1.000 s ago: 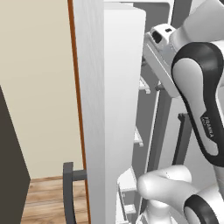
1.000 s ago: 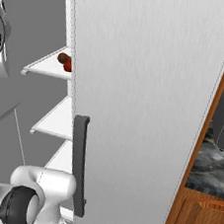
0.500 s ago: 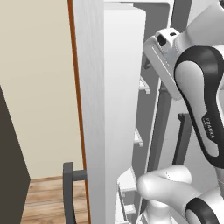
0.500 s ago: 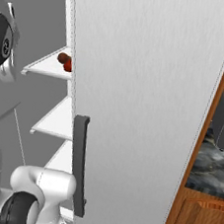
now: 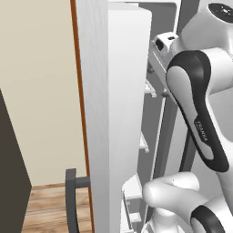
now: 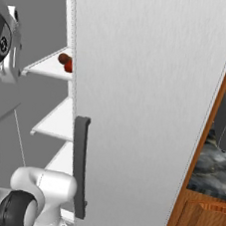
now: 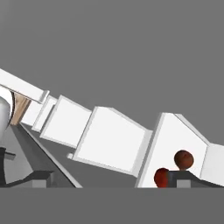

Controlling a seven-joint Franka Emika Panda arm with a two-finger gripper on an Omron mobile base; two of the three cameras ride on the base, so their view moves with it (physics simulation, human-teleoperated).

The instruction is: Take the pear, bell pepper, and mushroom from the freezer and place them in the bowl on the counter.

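Observation:
The freezer (image 6: 45, 111) stands open, its white shelves in view. A small glossy red bell pepper (image 6: 69, 66) lies on an upper shelf, with a dark brown round thing (image 6: 63, 58) touching it behind; I cannot tell whether that is the mushroom. In the hand view the bell pepper (image 7: 161, 177) and the brown thing (image 7: 183, 159) sit on a tilted shelf at the lower right, just past the right fingertip (image 7: 189, 176). My gripper (image 7: 114, 180) is open, nothing between its fingers, still short of the shelf. The pear and the bowl are out of view.
The wide grey fridge door (image 6: 151, 104) with its dark vertical handle (image 6: 80, 173) stands close on my right. Beyond it lies the dark marbled counter (image 6: 211, 169) over wooden cabinets. The freezer's open white door (image 5: 120, 118) flanks my arm on the left.
The hand has sunk a little and edged toward the shelves; the fingers stay wide apart. The bell pepper and the brown thing have not moved.

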